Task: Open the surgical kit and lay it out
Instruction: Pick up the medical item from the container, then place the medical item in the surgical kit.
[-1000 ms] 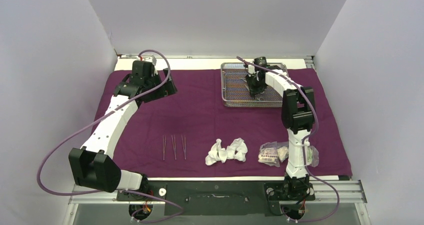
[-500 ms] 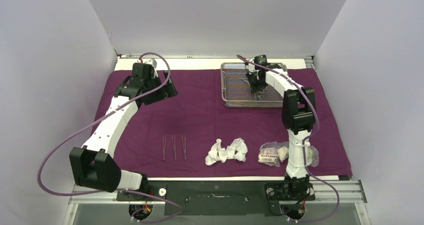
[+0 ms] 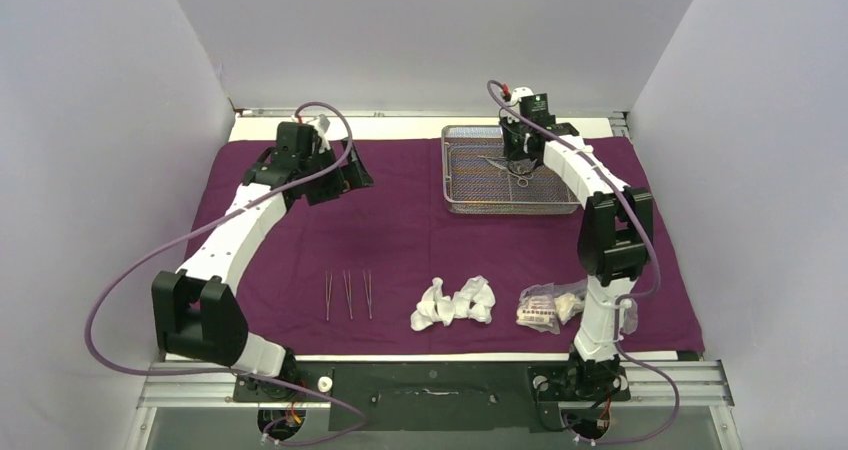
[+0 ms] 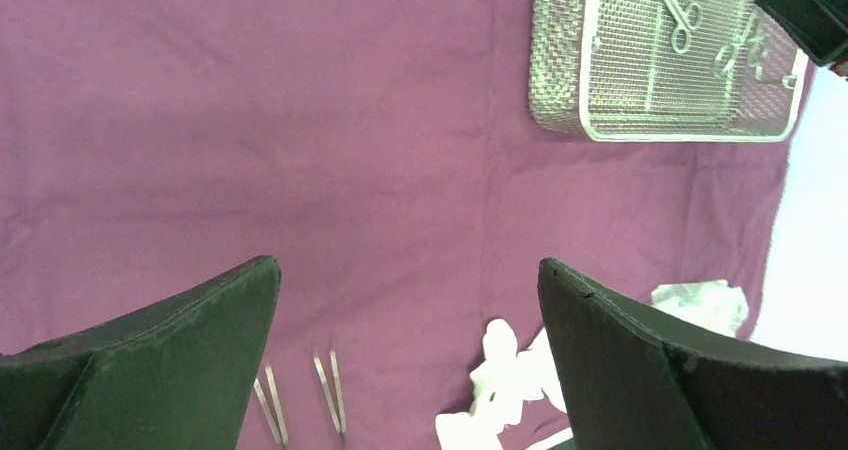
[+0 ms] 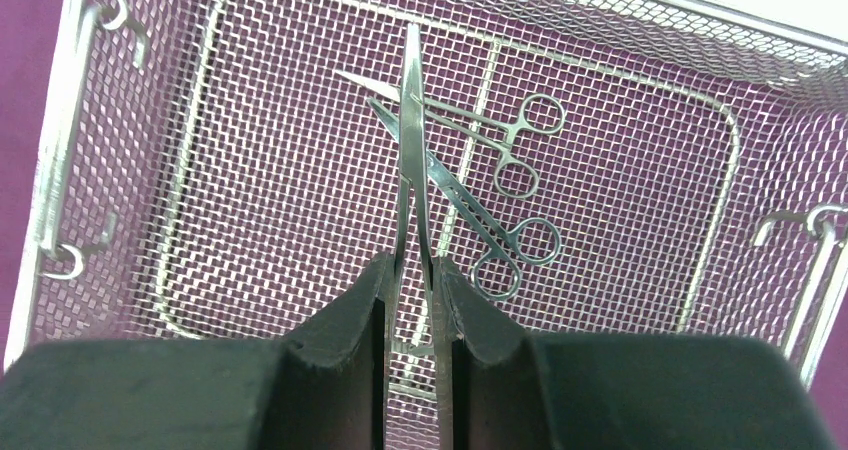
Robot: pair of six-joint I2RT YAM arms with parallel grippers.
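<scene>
Two forceps [image 5: 465, 202] lie in the tray [image 3: 510, 210] at 1 o'clock on the cloth [image 3: 400, 240], under scissors [image 5: 412, 120] pinched in the right gripper [image 5: 412, 265], whose thin hold may slip and snag them; left gripper [image 4: 405, 270] gapes empty.

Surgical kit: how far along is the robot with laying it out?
Done: cloth spread; three tweezers, gauze and packets laid along its near edge. In hand: right gripper shut on scissors over the tray. To do: two forceps lying in the tray.
</scene>
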